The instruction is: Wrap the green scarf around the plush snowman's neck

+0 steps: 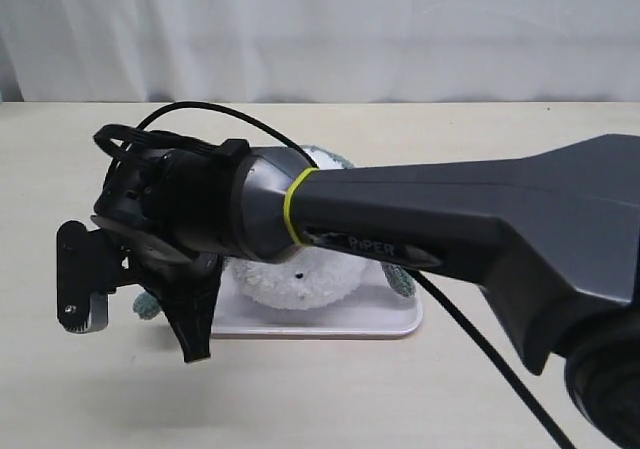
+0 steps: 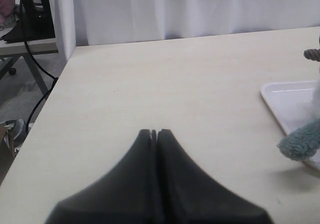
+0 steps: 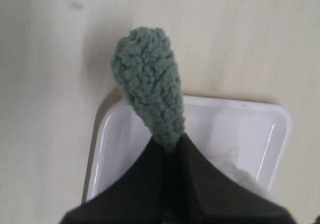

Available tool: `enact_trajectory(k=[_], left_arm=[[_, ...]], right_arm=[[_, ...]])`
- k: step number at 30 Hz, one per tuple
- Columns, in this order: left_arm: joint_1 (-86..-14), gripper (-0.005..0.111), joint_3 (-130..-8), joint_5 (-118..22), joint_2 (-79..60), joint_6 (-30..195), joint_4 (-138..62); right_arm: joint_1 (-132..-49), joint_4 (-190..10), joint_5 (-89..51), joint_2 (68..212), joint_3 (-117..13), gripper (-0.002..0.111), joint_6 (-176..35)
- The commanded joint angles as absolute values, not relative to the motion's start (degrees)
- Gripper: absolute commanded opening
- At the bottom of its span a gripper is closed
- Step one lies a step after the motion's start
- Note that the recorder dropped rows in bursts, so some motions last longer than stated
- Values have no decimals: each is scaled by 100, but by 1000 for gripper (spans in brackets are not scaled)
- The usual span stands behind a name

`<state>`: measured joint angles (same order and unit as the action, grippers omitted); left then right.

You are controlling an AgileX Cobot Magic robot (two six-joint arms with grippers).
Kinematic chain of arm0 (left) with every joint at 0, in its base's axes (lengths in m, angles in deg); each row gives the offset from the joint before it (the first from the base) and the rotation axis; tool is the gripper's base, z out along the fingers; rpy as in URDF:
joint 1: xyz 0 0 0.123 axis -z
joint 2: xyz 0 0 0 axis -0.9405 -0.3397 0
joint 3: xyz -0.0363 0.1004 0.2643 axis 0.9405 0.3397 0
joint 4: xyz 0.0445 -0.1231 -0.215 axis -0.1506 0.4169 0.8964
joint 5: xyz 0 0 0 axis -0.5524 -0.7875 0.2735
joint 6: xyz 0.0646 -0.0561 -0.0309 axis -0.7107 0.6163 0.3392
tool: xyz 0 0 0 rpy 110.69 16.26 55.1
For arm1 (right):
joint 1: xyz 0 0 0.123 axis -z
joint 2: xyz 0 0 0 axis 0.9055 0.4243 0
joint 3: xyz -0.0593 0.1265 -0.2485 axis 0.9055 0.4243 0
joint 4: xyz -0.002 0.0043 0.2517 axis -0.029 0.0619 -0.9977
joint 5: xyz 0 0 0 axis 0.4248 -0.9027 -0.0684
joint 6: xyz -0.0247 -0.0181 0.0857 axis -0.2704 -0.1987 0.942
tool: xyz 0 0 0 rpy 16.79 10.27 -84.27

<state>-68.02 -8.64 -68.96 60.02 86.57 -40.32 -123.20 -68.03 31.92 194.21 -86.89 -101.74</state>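
My right gripper [image 3: 170,145] is shut on the green scarf [image 3: 147,79], whose fuzzy end sticks out past the fingertips, over a corner of the white tray [image 3: 272,134]. In the exterior view the right arm reaches across to the left, its gripper [image 1: 188,331] in front of the plush snowman [image 1: 292,281], which lies on the tray [image 1: 385,321]. Bits of the scarf [image 1: 401,281] show around the plush. The arm hides the snowman's neck and face. My left gripper [image 2: 154,132] is shut on nothing, above bare table. A scarf end [image 2: 302,141] hangs over the tray [image 2: 290,102].
A white curtain hangs behind the table. The table's far left edge [image 2: 60,74] drops to the floor, with cables and a stand beyond. A black cable [image 1: 490,354] trails from the right arm over the front right of the table.
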Motion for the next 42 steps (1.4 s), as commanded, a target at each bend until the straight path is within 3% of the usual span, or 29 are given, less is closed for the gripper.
enact_trajectory(k=[1, 10, 42], left_arm=[[-6805, 0, -846, -6838, 6022, 8677, -4036], [-6805, 0, -846, -6838, 6022, 8677, -4036], [-6805, 0, -846, -6838, 6022, 8677, -4036]], right_arm=[[-12245, -6849, 3333, 19310, -8657, 4, -10269], [-12166, -5922, 3179, 18900, -8657, 4, -9615], [-11875, -6506, 2760, 18140, -8657, 4, -9357]])
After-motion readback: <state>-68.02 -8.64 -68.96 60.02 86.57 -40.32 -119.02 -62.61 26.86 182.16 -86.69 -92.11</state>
